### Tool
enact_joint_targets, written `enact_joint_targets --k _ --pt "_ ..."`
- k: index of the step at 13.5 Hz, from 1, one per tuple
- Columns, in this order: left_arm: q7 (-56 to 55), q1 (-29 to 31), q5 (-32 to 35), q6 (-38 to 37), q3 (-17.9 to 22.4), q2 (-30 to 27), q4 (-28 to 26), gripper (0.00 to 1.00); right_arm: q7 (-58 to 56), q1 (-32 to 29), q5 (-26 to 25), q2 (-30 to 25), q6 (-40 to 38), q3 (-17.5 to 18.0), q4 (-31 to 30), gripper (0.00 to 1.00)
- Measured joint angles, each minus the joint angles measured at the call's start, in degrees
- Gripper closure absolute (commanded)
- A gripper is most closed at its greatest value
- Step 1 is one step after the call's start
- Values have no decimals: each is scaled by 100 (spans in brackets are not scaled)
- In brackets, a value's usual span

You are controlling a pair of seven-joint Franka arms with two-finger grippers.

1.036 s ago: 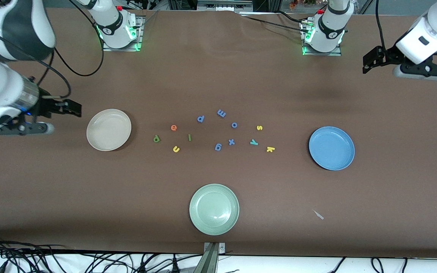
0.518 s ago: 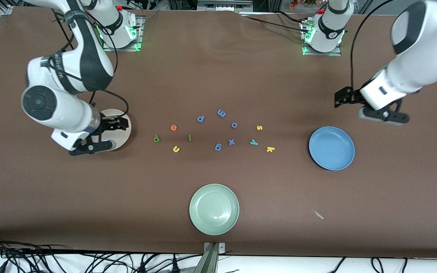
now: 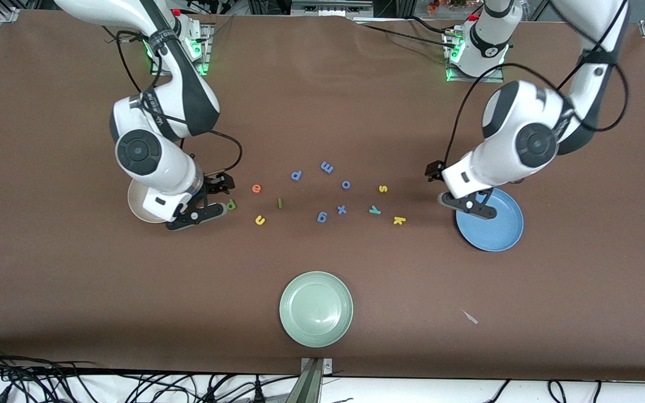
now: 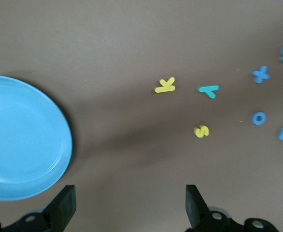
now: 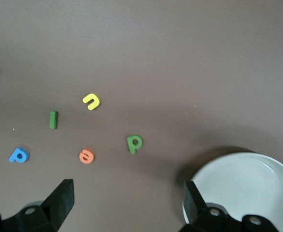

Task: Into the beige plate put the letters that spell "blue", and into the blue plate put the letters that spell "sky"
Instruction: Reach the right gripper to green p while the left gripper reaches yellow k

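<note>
The beige plate [image 3: 139, 210] lies toward the right arm's end, partly hidden by that arm. Beside it lie the green d [image 3: 231, 205], orange e [image 3: 256, 188], dark-green l [image 3: 280, 203] and yellow u [image 3: 260, 220]. My right gripper [image 3: 215, 199] hangs open and empty over the table between the plate and the d [image 5: 134, 143]. The blue plate [image 3: 496, 229] lies toward the left arm's end. The yellow s [image 3: 383, 188], teal y [image 3: 375, 210] and yellow k [image 3: 399, 220] lie beside it. My left gripper [image 3: 447, 187] hovers open and empty over the plate's rim [image 4: 59, 145].
Several blue letters [image 3: 342, 210] are scattered in the middle between the two groups. A pale green plate [image 3: 316, 309] sits nearer the front camera. A small pale scrap [image 3: 470, 317] lies on the brown table near it.
Both arms have swung in from the table's ends toward the letters. The right gripper crossed over the beige plate to the d; the left gripper came down to the blue plate's edge.
</note>
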Motion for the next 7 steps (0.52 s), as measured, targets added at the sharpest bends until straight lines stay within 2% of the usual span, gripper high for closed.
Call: enact_joint_targets --k 3,5,7 --pt "46 -194 0 405 436 623 56 0 -129 -2 -4 9 750 17 -548 0" --pt "38 -268 -26 539 485 891 237 0 -322 -2 -4 89 1130 18 -777 0" --pt "-1 -479 -379 674 594 1186 555 0 -467 2 -4 245 1400 19 -877 0"
